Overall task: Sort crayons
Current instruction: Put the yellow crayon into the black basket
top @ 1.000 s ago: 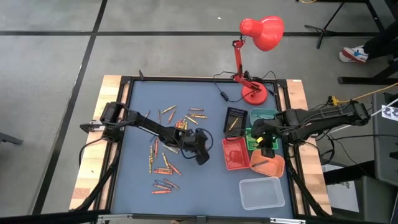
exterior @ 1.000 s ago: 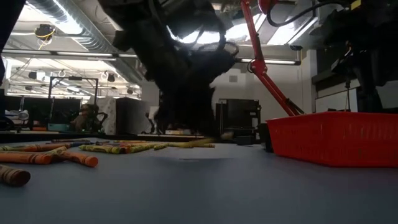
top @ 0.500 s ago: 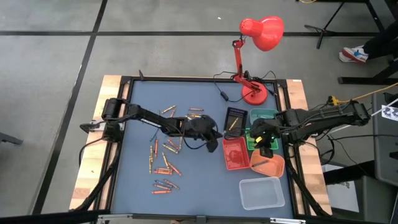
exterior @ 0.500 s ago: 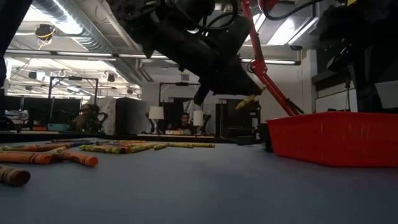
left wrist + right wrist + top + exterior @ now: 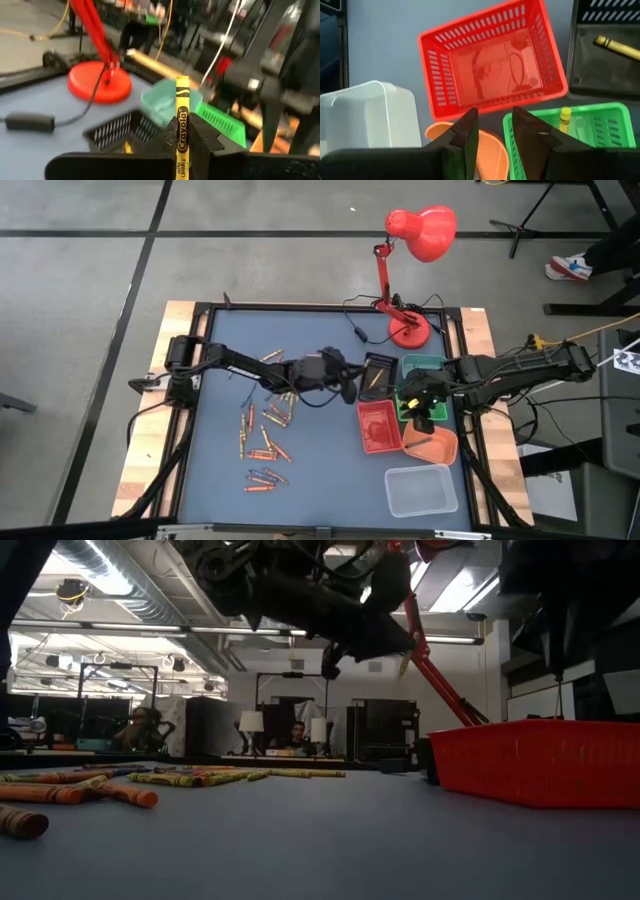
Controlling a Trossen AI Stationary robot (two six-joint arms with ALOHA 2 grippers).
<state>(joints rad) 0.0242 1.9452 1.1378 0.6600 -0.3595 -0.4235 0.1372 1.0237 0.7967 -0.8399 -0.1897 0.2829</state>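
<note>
The high view takes in the whole desk point(image 5: 215, 480): crayons point(image 5: 262, 430) lie scattered over its left half, some near the front edge, and bare blue surface runs between them and the trays on the right. The left pincer point(image 5: 347, 383) reaches across from the left, just short of the black tray point(image 5: 378, 371), which already holds one crayon. Right of it stand the red tray point(image 5: 378, 426), the green tray point(image 5: 423, 366), an orange tray point(image 5: 431, 443) and a clear tub point(image 5: 421, 490) near the front edge; the red lamp point(image 5: 408, 330) sits at the back edge. The right pincer point(image 5: 422, 408) hovers over the green and orange trays.

The low view shows what the top view cannot: the left pincer point(image 5: 385, 640) hangs well above the desk, clear room beneath it, and the crayons point(image 5: 120, 790) lie flat at far left.

The left wrist view alone shows the grip: the pincer point(image 5: 182, 145) is closed on an upright yellow crayon point(image 5: 182, 120), with the black tray point(image 5: 117, 131) just ahead and the lamp base point(image 5: 100, 85) beyond.

The right wrist view shows its pincer point(image 5: 495, 132) parted and holding nothing, above the seam of the green tray point(image 5: 580, 130) and orange tray point(image 5: 490, 150); a yellow crayon point(image 5: 564, 118) lies in the green tray, another point(image 5: 617, 46) in the black tray, and the red tray point(image 5: 492, 65) is bare
</note>
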